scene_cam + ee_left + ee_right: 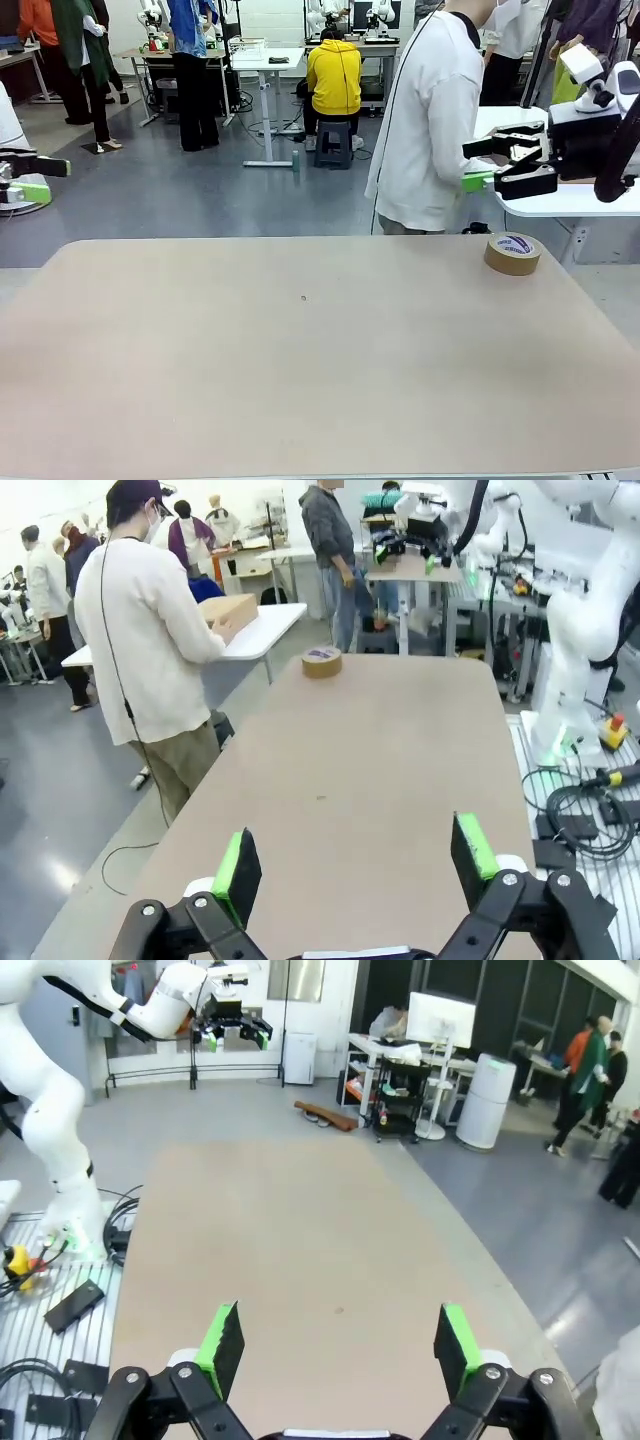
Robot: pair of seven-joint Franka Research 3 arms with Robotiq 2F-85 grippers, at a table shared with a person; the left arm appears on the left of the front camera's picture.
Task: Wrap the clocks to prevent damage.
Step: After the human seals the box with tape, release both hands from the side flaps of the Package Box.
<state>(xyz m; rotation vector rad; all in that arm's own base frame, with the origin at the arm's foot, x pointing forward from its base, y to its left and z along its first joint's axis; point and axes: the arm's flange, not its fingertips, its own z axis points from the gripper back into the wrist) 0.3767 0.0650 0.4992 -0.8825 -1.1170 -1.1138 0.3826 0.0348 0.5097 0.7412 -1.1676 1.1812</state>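
Observation:
The bubble-wrapped clocks are out of view. My left gripper (45,180) hangs open at the table's left edge, above the floor; in its wrist view its green pads (238,873) stand wide apart over bare tabletop. My right gripper (490,162) is open in the air past the far right corner, close to the person (430,120) in a white top. Its own pads (222,1345) have nothing between them. The person stands turned away, hands at a cardboard box (228,610) on a white side table.
A brown tape roll (512,253) lies flat near the far right corner of the beige table (300,360); it is also in the left wrist view (322,661). Cables and a red stop button (613,728) lie beside the right arm's base.

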